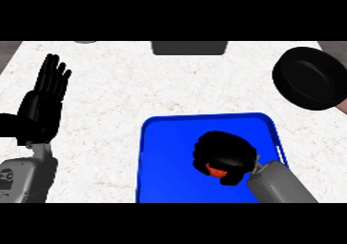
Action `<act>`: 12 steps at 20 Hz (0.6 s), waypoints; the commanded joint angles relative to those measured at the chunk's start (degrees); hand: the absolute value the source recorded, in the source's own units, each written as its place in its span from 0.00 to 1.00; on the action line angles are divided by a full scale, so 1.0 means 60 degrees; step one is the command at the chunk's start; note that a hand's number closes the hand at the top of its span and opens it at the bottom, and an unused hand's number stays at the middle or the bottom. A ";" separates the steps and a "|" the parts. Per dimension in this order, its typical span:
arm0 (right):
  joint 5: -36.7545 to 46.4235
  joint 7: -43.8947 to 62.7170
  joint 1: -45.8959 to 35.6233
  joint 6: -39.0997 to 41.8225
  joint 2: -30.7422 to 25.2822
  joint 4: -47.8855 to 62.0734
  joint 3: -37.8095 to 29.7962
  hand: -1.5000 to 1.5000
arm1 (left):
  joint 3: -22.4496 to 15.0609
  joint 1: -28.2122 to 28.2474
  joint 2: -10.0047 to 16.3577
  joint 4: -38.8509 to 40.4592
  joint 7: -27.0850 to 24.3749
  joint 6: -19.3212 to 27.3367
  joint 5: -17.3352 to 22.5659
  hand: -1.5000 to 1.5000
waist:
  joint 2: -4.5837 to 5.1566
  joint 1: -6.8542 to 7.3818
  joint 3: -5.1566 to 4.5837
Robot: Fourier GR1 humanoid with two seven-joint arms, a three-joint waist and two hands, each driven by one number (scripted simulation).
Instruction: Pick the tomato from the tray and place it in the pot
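A blue tray (162,157) lies at the lower middle of the white counter. Over its middle my right hand (222,153) is curled round the red tomato (219,172), of which only a small red patch shows under the fingers. The black pot (312,77), round with a pale handle at its lower right, sits at the far right of the counter, well above and to the right of the tray. My left hand (44,100) rests open at the left edge, fingers pointing up.
A dark grey box-like object (188,47) stands at the counter's back edge in the middle. A small grey thing (85,41) peeks in at the back left. Bare white counter stretches between the tray and the pot.
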 commanded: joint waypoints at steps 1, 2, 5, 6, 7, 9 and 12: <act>0.0043 0.3061 -0.0372 -0.0289 0.0790 0.0754 -0.1996 1.00 | 0.0062 0.0098 0.0065 0.0038 0.0031 -0.0001 -0.0005 0.50 | 0.0094 -0.0218 -0.0003; 0.0095 0.3622 -0.0448 -0.0388 0.0802 0.0830 -0.2368 1.00 | 0.0105 0.0070 0.0109 0.0000 -0.0026 0.0017 -0.0029 0.50 | 0.0081 -0.0311 -0.0024; 0.0342 0.5796 -0.0998 -0.1062 0.1529 0.0933 -0.3430 1.00 | 0.0093 0.0040 0.0092 -0.0015 -0.0049 0.0059 -0.0070 0.50 | 0.0038 -0.0227 -0.0009; 0.0499 0.6499 -0.1232 -0.1369 0.1752 0.0945 -0.3731 1.00 | 0.0089 0.0104 0.0088 0.0036 -0.0026 0.0042 -0.0061 0.50 | 0.0055 -0.0133 -0.0011; 0.0788 0.7203 -0.1506 -0.1649 0.1872 0.0926 -0.3949 1.00 | 0.0089 0.0076 0.0114 0.0015 -0.0058 0.0043 -0.0093 0.50 | 0.0024 -0.0065 -0.0022; 0.1432 0.8640 -0.2213 -0.2037 0.1842 0.0889 -0.4490 1.00 | 0.0026 -0.0012 0.0119 -0.0002 -0.0029 -0.0037 -0.0071 0.50 | -0.0014 -0.0008 -0.0042; 0.2467 1.0810 -0.3111 -0.2798 0.2114 0.0903 -0.5076 1.00 | -0.0032 -0.0175 0.0043 0.0043 -0.0002 -0.0010 -0.0076 0.50 | 0.0027 0.0118 -0.0026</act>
